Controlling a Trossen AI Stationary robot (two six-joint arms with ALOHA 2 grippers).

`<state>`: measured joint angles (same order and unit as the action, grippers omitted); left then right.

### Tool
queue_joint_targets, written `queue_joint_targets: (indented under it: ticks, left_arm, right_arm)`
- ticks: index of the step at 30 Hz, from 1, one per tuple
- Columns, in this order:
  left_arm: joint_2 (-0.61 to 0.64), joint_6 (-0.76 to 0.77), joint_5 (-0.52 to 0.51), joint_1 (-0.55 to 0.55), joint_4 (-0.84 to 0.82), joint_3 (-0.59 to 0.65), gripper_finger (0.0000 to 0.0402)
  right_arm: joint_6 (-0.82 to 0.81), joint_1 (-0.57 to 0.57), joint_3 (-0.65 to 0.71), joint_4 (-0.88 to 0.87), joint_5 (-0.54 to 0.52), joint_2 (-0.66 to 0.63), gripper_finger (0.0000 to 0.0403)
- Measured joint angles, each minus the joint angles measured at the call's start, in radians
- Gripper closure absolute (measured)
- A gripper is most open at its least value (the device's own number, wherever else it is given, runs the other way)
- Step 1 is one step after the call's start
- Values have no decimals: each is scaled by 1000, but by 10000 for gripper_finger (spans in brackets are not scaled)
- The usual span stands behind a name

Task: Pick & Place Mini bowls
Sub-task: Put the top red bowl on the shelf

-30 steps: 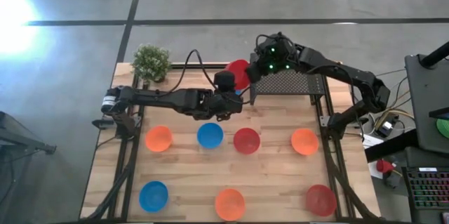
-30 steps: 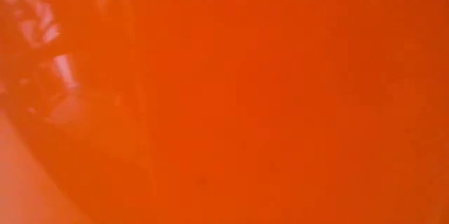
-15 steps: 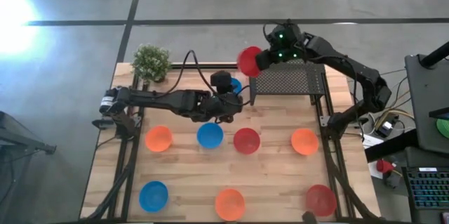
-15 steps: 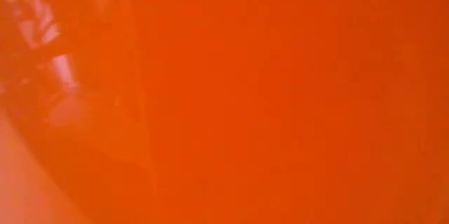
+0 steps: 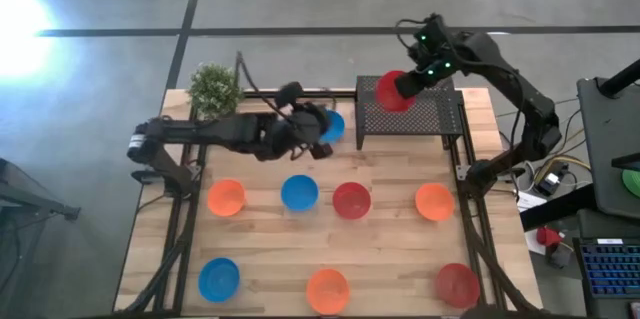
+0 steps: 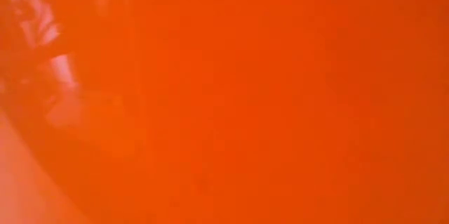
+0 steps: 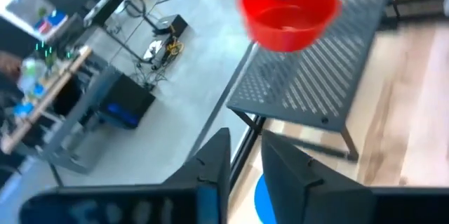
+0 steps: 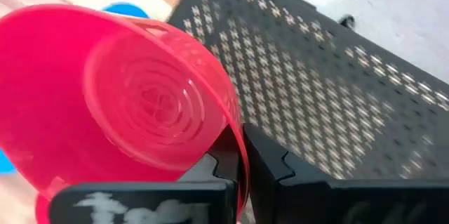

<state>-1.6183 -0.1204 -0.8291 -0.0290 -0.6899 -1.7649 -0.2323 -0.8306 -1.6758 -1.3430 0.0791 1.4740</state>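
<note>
1. Small green potted plant (image 5: 215, 89) sitting at far-left corner of the wooden bench (image 5: 390, 244).
2. Left hand (image 5: 318, 131) hovering just beside small round blue plastic bowl (image 5: 331, 126) at bench's far edge; fingers (image 7: 214, 164) w/ narrow gap, gripping nothing.
3. Right hand (image 5: 410, 86) clenching rim of small round red plastic bowl (image 5: 394, 92), holding it over black wire-mesh rack (image 5: 425, 117).
4. Seven other bowls lying on bench nearer the front.

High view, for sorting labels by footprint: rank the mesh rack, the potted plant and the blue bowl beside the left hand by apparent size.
1. Mesh rack
2. Potted plant
3. Blue bowl, partly hidden by the left hand, so only approximate.
</note>
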Motion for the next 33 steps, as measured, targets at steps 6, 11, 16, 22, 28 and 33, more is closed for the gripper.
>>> queue_joint_targets:
  ticks: [6,11,16,22,28,33]
  left_arm:
    - [51,68,0,31,-2,1,391]
    - [59,60,1,36,-2,1,398]
    - [59,44,1,36,-3,2,401]
    - [59,43,1,36,-3,2,401]
    - [59,43,1,36,-3,2,401]
    - [59,42,1,36,-3,2,401]
  right_arm:
    - [78,-55,-55,-134,-3,-9,392]
    - [124,-116,-36,-187,-2,-12,392]
    - [172,-192,-5,-198,-3,-12,392]
    - [209,-246,5,-200,22,-12,392]
    - [190,-235,11,-201,19,-14,392]
    - [172,-218,17,-226,31,-53,392]
